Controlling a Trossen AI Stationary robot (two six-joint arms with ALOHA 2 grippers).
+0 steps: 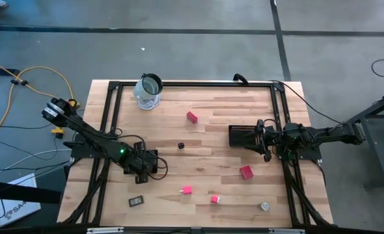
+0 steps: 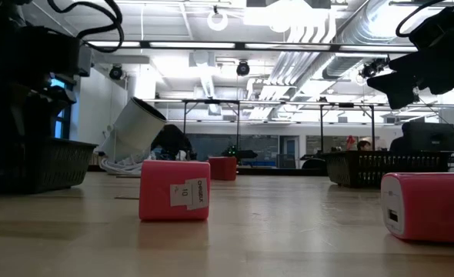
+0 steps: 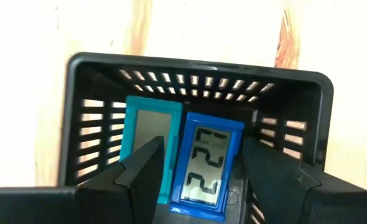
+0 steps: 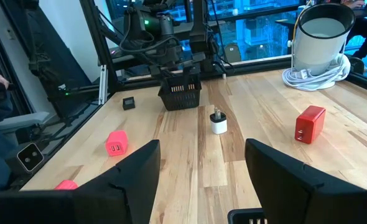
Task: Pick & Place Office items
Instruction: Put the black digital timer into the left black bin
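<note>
two small clocks, a blue one (image 3: 205, 167) and a teal one (image 3: 147, 146), lie side by side in a black mesh basket (image 3: 93, 112); pink blocks (image 1: 187, 190) sit scattered.

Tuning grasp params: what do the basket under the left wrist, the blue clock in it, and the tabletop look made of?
Basket: black, matte, slotted walls with rounded corners, likely moulded plastic.
Blue clock: glossy blue frame around a grey segment display, probably plastic.
Tabletop: pale wood planks with visible grain, smooth, lightly sheened; solid or veneer unclear.
</note>
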